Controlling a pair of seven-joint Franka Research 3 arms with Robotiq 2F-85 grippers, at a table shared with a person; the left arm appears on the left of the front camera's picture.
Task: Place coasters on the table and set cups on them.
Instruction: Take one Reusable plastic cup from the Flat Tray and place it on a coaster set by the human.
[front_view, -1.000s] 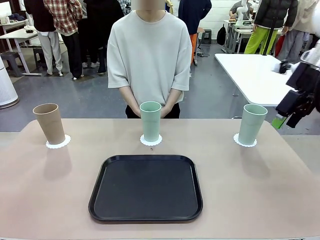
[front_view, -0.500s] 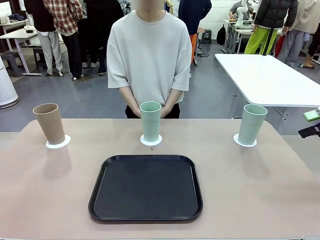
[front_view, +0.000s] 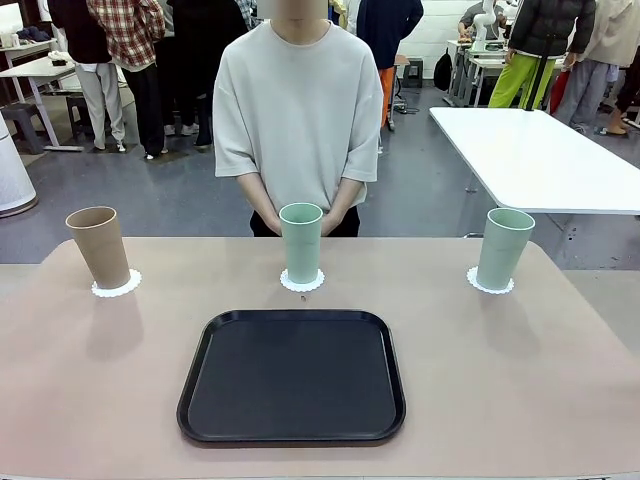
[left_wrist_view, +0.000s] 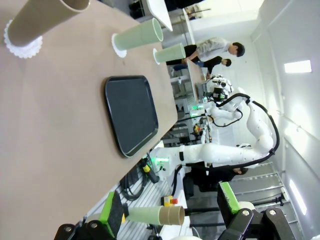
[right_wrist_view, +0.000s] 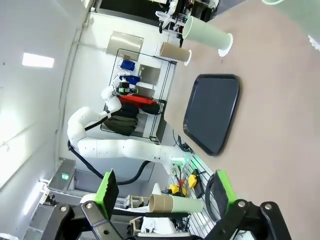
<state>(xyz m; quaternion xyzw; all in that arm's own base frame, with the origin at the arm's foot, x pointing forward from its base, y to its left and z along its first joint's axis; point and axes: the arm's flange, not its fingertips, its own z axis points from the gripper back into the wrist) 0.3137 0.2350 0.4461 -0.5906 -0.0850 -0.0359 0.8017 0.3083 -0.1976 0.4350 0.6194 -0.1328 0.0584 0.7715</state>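
Note:
On the beige-pink table (front_view: 520, 380) three cups stand upright, each on its own lacy white coaster. The tan cup (front_view: 98, 246) is at the far left on a coaster (front_view: 116, 288). A pale green cup (front_view: 301, 242) stands in the middle on a coaster (front_view: 302, 285). Another green cup (front_view: 504, 247) is at the far right on a coaster (front_view: 489, 287). My left gripper (left_wrist_view: 170, 205) is open with nothing between its pads, off the table's edge. My right gripper (right_wrist_view: 164, 187) is open too, likewise back from the table.
A black tray (front_view: 292, 375) lies bare at the table's near middle. A person (front_view: 298, 110) stands at the far side behind the middle cup, hands folded low. A white table (front_view: 535, 155) stands at the back right.
My right gripper, seen at the front view's right edge a second ago, has drawn back out of that picture. Cups, coasters and tray have not moved.

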